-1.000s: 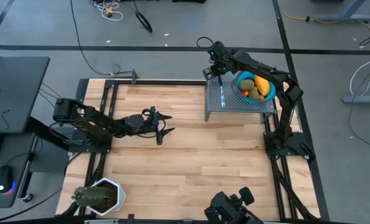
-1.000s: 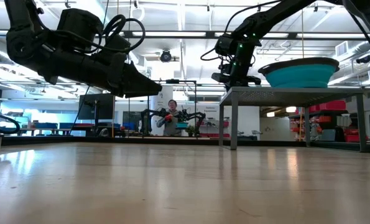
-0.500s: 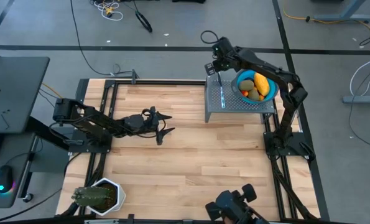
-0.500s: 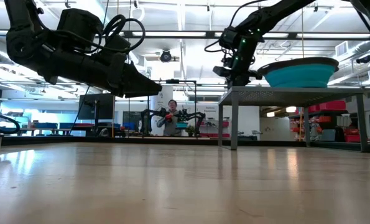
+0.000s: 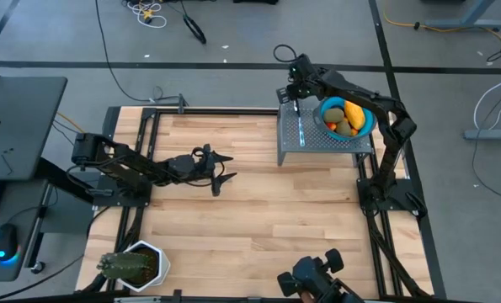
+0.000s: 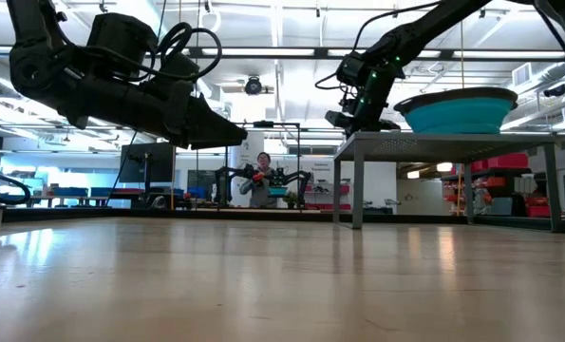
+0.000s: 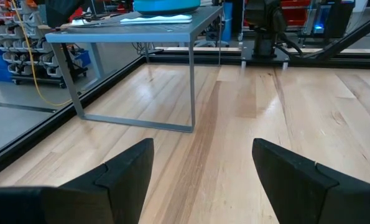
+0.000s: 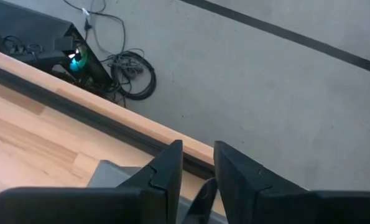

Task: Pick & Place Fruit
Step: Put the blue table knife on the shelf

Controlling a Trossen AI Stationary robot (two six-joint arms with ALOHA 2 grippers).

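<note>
The fruit lies in a blue bowl (image 5: 365, 128) (image 6: 458, 109) on a small grey raised table (image 5: 326, 145). A yellow piece (image 5: 335, 112), an olive-brown piece (image 5: 343, 127) and orange-red bits show; the black ball is hidden. My right gripper (image 5: 295, 94) (image 6: 362, 122) (image 8: 198, 155) hovers over the raised table's far-left corner, left of the bowl. Its fingers stand a narrow gap apart with nothing between the tips. My left gripper (image 5: 223, 172) (image 7: 203, 162) waits open above the wooden table's left half, pointing toward the raised table.
A slim knife with a light-blue handle (image 5: 301, 126) lies on the raised table beside the bowl. A spiky plant in a white pot (image 5: 134, 265) stands at the near-left corner. The wooden top between the arms is bare. A person (image 6: 261, 180) stands far behind the table.
My right gripper has shifted slightly toward the far edge above the raised table's corner. The fruit, bowl and knife stay where they were.
</note>
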